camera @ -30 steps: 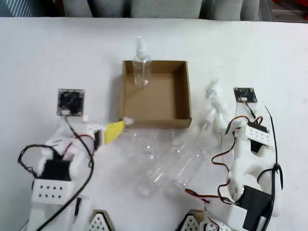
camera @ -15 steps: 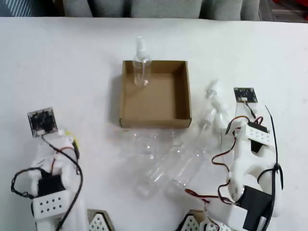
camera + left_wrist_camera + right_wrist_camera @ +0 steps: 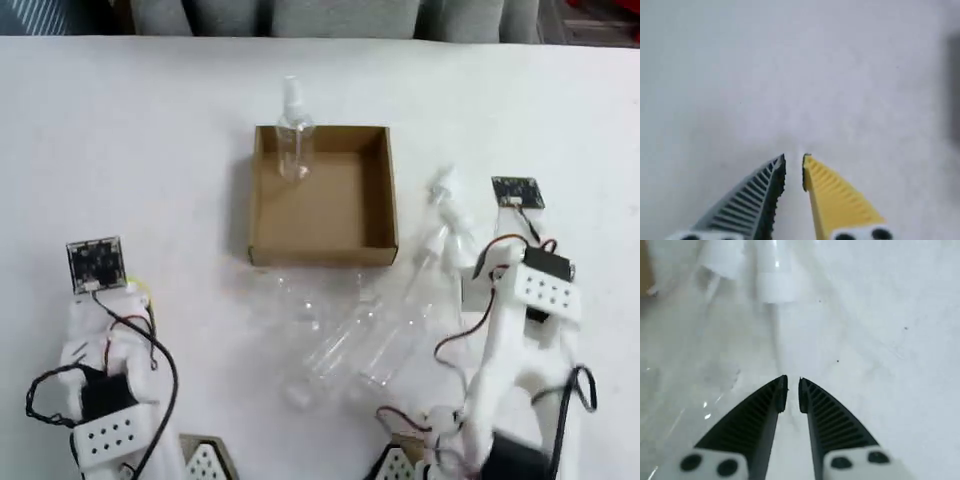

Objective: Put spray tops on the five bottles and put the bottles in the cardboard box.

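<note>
Left arm (image 3: 105, 350) sits at near left corner of the white table (image 3: 150, 120), folded back, well apart from everything else. Left claw (image 3: 794, 172), one dark finger and one yellow, is closed to a thin slit with nothing between the tips, pointing at bare table surface. Right arm (image 3: 520, 330) is at near right, its wrist just beside the loose spray tops. Right claw (image 3: 792, 392), both fingers dark, is also closed to a thin slit and holds nothing. It hangs low over the table, with the white spray tops (image 3: 771, 275) just ahead of the tips

Between the two arms, a bunch of clear capless bottles (image 3: 335, 352) lie on their sides on the table, just in front of the box. They overlap and are see-through, so the exact count is hard to tell. The edge of one shows at the side of the right wrist view (image 3: 670, 390)

To the right of the pile, near the right arm, the spray tops (image 3: 452, 222) lie loose on the table with thin dip tubes sticking out, beside the box's right wall

Mid table is the cardboard box (image 3: 320, 255), open top, square, bare brown floor. One upright bottle (image 3: 293, 140) with its spray top on stands at the box's far left corner and looks to be inside it
</note>
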### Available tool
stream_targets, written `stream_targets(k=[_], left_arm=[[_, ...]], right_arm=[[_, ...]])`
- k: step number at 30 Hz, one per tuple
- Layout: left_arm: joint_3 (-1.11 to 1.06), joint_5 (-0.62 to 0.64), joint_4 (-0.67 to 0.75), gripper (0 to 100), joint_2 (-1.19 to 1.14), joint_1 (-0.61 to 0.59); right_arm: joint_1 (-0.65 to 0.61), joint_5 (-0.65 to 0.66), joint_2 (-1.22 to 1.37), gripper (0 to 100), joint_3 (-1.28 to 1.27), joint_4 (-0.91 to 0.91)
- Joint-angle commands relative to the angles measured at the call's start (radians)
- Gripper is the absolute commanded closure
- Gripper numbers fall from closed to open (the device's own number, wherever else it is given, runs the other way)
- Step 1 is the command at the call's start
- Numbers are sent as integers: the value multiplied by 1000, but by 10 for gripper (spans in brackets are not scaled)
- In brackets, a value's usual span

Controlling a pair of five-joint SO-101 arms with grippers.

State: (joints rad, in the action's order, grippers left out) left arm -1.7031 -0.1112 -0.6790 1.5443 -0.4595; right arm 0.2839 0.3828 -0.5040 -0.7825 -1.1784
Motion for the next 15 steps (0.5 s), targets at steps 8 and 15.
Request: stream_targets(k=[8,15], left_arm=[[54,38,-137,924,15,-8],[84,6,-190,922,-13,-2]], right_arm=[[-340,83,-286,982,71,-335],[-440,91,-202,982,68,-337]])
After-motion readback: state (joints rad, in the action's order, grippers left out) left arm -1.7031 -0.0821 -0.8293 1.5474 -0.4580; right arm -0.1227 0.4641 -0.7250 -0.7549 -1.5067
